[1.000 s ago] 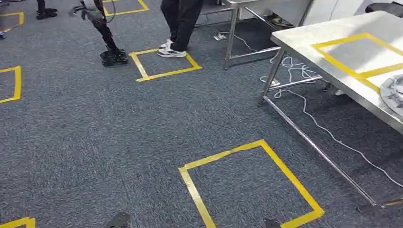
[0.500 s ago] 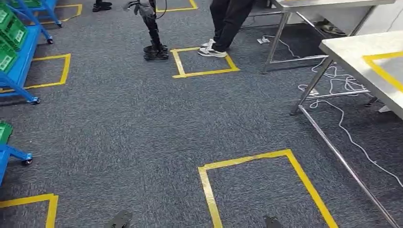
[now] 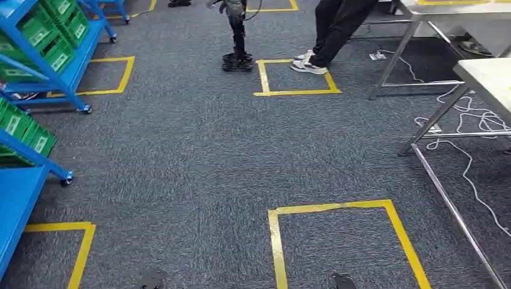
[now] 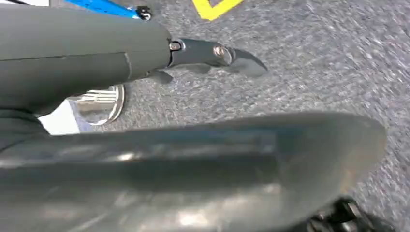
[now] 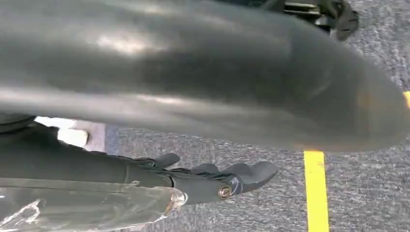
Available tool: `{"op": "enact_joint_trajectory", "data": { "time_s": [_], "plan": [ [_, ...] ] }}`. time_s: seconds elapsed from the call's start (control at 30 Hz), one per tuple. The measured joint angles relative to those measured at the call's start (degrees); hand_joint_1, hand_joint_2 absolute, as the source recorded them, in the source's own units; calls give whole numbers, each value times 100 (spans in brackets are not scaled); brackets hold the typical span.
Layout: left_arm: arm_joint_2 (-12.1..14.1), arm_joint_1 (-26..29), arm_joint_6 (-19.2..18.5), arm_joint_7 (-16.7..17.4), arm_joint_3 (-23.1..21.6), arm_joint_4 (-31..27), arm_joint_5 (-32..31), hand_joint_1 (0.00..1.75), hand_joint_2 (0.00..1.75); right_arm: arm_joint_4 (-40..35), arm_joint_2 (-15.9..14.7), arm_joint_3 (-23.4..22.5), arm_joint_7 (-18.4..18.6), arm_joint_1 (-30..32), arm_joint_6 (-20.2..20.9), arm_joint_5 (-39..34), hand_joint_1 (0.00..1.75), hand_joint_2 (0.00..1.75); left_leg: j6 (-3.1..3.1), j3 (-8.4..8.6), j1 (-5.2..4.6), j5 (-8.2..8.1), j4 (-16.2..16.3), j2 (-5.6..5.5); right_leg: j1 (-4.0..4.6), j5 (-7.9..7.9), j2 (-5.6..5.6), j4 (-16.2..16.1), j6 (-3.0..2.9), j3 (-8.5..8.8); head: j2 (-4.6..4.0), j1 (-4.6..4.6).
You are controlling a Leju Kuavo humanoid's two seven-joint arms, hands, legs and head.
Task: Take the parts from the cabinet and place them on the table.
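Turning toward the blue cabinet point(image 3: 36, 66), you are keeping both empty hands, left point(image 4: 217, 55) and right point(image 5: 227, 181), loosely extended; approach squarely.

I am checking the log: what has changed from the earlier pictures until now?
The camera turned left: blue racks with green bins came into view, and the table slid to the right edge. Nothing was grasped or released. The person stays by the taped square.

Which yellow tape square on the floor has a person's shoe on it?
The far square, beside the steel table's legs: a white shoe rests on its right corner. The other squares have none.
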Motion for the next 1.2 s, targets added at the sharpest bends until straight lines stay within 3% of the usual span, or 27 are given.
{"op": "enact_joint_trajectory", "data": {
  "time_s": [0.03, 0.07, 0.1, 0.13, 0.2, 0.23, 0.27, 0.3, 0.37, 0.4, 0.43, 0.5, 0.57, 0.6, 0.63, 0.7, 0.73, 0.77, 0.8, 0.87, 0.9, 0.93, 0.97, 1.07, 1.1, 1.13, 1.2],
  "plan": [
    [7, 26, 0, 11, 2, 0, 0, 0, 0, 0, 0, 0, 5, -5, 0, 0, 0, 0, 27, -9, -12, 4, -2, -70, -2, -2, -70, -12, 19, 20, 0, 2],
    [7, 41, 0, 13, 2, 0, 0, 0, 0, 0, 0, 0, 5, -12, 0, 0, 0, 0, 71, -1, 21, 31, -27, -129, -14, -32, -71, 4, 60, 26, 0, -13],
    [7, 49, 0, 13, 2, 0, 2, 0, 0, 0, 0, 0, 2, -17, 0, 0, 0, 0, 94, -4, 42, 45, -28, -180, -38, -132, 199, 110, 123, -33, 0, 15],
    [2, 34, 0, 13, 2, 0, 0, 0, 0, 0, 0, 0, 2, -13, 0, 0, 0, 0, 130, -9, 50, 53, -28, -229, -57, -322, 388, 398, 152, -143, 0, 37],
    [-9, 11, 0, 13, 0, 0, 0, 0, 0, 0, 0, 0, 5, 12, 0, 0, 0, 0, 158, -24, 51, 61, -27, -369, -73, -745, 517, 1324, 181, -558, 0, 46],
    [-7, 16, 0, 13, 0, 0, 2, 0, 0, 2, 0, 0, 5, 22, 0, 0, 0, 0, 160, -25, 51, 63, -27, -439, -73, -856, 532, 1686, 191, -741, 0, 43],
    [-2, 31, -4, 13, 2, 0, 2, 0, 0, 2, 0, 0, 7, 26, 0, 0, 0, 0, 159, -24, 52, 64, -26, -500, -75, -816, 536, 1777, 189, -804, 0, 46],
    [2, 40, -13, 15, 2, 0, 6, 0, 0, 4, -2, 0, 7, 23, 0, 0, 0, 0, 155, -21, 55, 67, -24, -574, -82, -655, 538, 1606, 187, -738, 0, 44],
    [-2, 33, -50, 33, 2, 0, 37, 0, 0, 4, -2, 0, 7, 12, 0, 6, 0, 0, 131, -8, 73, 75, -20, -729, -117, -136, 613, 709, 179, -314, 0, 43],
    [-4, 29, -72, 41, 4, 0, 54, 0, 0, 2, 0, 0, 5, 10, 0, 9, 0, 0, 99, -7, 85, 77, -18, -796, -155, 52, 785, 264, 194, -99, 0, 46],
    [0, 20, -109, 46, 7, 0, 88, 0, 0, 11, 2, 0, 7, 11, 7, 11, 0, 0, 51, -45, 54, 82, 7, -855, -194, -28, 1100, 101, 208, -35, 0, 52],
    [7, 18, -177, 48, 18, 0, 142, 0, 0, 18, 4, 0, 7, 10, 13, 15, 0, 0, -39, -132, 93, 146, -3, -975, -175, -43, 1018, 61, 157, -21, 0, 44],
    [22, 56, -225, 50, 24, 0, 171, 0, 0, 18, 4, 0, 18, 12, 15, 17, 0, 0, -122, -149, 117, 193, -40, -1097, -170, -7, 904, 31, 66, -19, 0, 48],
    [28, 68, -243, 50, 26, 0, 184, 0, 0, 17, 4, 0, 18, 6, 22, 20, 0, 0, -137, -166, 99, 123, 2, -865, -179, 16, 830, 5, 24, -4, 0, 39],
    [28, 62, -271, 57, 28, 0, 201, 0, 0, 18, 7, 0, 13, 4, 22, 33, 0, 0, -162, -258, 76, -50, 199, -603, -169, 25, 775, -7, -3, -5, 0, -35],
    [28, 28, -310, 59, 28, 0, 225, 0, 0, 18, 4, 0, 13, 17, 28, 46, 0, 0, -183, -653, 80, -514, 1071, -447, -136, 22, 597, -6, -43, -18, 0, -53],
    [26, 32, -328, 59, 37, 0, 251, 0, 0, 17, 4, 0, 20, 24, 31, 59, 0, 0, -186, -830, 80, -660, 1473, -433, -126, 18, 510, -6, -53, -22, 0, -48],
    [26, 47, -343, 59, 52, 0, 278, 0, 0, 20, 4, 0, 24, 22, 33, 74, 0, 0, -184, -898, 80, -674, 1643, -431, -117, 16, 444, -6, -57, -24, 0, -50],
    [28, 68, -354, 59, 68, 0, 284, 0, 0, 20, 4, 0, 26, 17, 37, 90, 0, 0, -178, -843, 80, -570, 1578, -430, -113, 16, 390, -6, -57, -21, 0, -50],
    [44, 92, -367, 57, 113, 0, 295, 0, 0, 20, 4, 0, 37, -3, 39, 103, 0, 0, -137, -430, 65, -120, 852, -362, -106, 11, 279, -5, -51, -7, 0, -53],
    [46, 88, -376, 57, 131, 0, 302, 0, 0, 20, 4, 0, 39, -8, 39, 105, 0, 0, -97, -169, 39, 66, 402, -173, -103, 5, 230, -6, -41, 8, 0, -53],
    [46, 73, -383, 55, 142, 0, 306, 0, 0, 20, 4, 0, 39, -5, 39, 105, 0, 0, -72, -19, -6, 70, 139, 96, -69, -11, 188, 0, -14, 8, 0, -57],
    [46, 46, -389, 52, 151, 0, 310, 0, 0, 20, 4, 0, 39, -2, 39, 105, 0, 0, -26, 30, -26, 3, -51, 54, -41, -28, 139, 40, 12, -16, 0, -66],
    [57, 67, -409, 52, 160, 0, 291, 0, 0, 20, 4, 0, 44, -7, 42, 94, 0, 0, 65, -25, -27, 27, -29, -113, -34, -34, -61, 11, 75, 16, 0, -50],
    [57, 89, -411, 52, 162, 0, 282, 0, 0, 20, 4, 0, 37, -6, 42, 87, 0, 0, 102, -4, 22, 51, -54, -163, -63, -87, 81, 48, 135, -18, 0, -57],
    [57, 85, -413, 57, 164, 0, 275, 0, 0, 20, 4, 0, 22, -2, 42, 87, 0, 0, 116, -8, 33, 57, -55, -207, -67, -213, 320, 218, 175, -71, 0, -29],
    [44, 48, -418, 61, 164, 0, 269, 0, 0, 22, 4, 0, 22, 15, 48, 87, 0, 0, 160, -22, 43, 67, -55, -336, -90, -633, 502, 1058, 215, -448, 0, -20]
  ]
}}
